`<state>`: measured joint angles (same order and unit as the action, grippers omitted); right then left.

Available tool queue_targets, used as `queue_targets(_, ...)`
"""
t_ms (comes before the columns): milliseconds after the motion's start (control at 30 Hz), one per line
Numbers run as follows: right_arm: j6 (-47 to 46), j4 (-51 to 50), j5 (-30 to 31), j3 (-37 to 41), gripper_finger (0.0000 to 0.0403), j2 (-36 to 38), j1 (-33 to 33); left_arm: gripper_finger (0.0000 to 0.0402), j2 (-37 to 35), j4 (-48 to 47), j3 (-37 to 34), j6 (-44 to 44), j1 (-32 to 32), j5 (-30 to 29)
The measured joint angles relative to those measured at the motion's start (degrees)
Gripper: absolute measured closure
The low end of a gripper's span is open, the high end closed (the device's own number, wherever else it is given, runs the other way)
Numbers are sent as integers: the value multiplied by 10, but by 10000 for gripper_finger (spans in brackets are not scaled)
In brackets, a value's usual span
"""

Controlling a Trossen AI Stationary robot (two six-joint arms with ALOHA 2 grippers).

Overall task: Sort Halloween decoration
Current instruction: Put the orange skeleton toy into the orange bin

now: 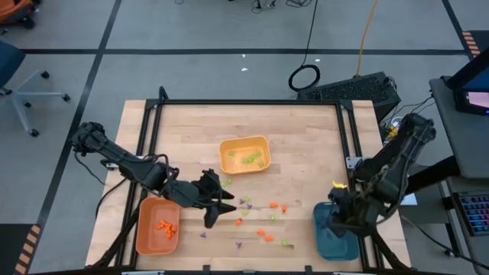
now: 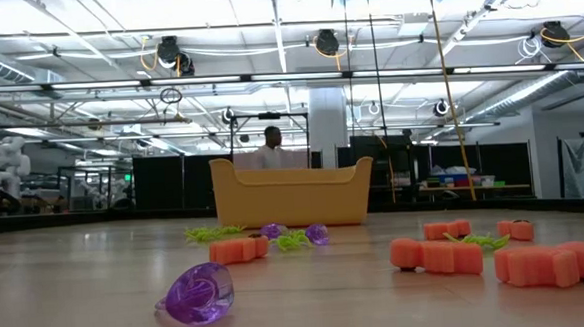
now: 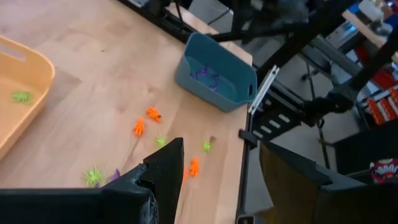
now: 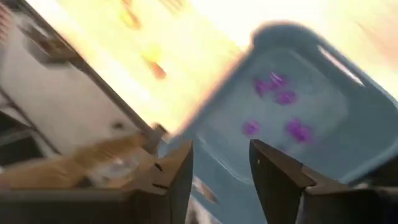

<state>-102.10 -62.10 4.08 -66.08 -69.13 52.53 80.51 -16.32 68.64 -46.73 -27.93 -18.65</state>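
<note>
Purple decorations [image 4: 277, 106] lie in the teal tray [image 4: 348, 155] under the right gripper [image 4: 221, 177], fingers parted, empty.

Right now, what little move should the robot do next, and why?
Probably the right gripper should lift away from the teal tray and head back toward the loose pieces. Its jaws stand apart with nothing between them above the tray, which already holds purple pieces. More purple pieces lie on the table. The left gripper hovers near the orange tray.
</note>
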Motion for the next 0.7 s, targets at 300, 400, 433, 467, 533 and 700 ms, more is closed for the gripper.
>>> queue_targets(300,46,80,79,0,261,19,-62,194,6,-75,0,-1,-2,-11)
queue_targets(400,75,104,81,0,261,14,-90,194,14,-89,0,-1,-1,-12)
queue_targets(433,85,114,82,0,261,12,-99,194,18,-85,0,-1,1,-12)
queue_targets(467,95,124,84,0,261,10,-107,194,22,-83,0,-6,2,-13)
queue_targets(533,114,144,96,0,261,7,-124,194,31,-83,0,-12,2,-13)
queue_targets(700,162,183,109,0,261,-7,-163,194,62,-82,0,-60,2,-11)
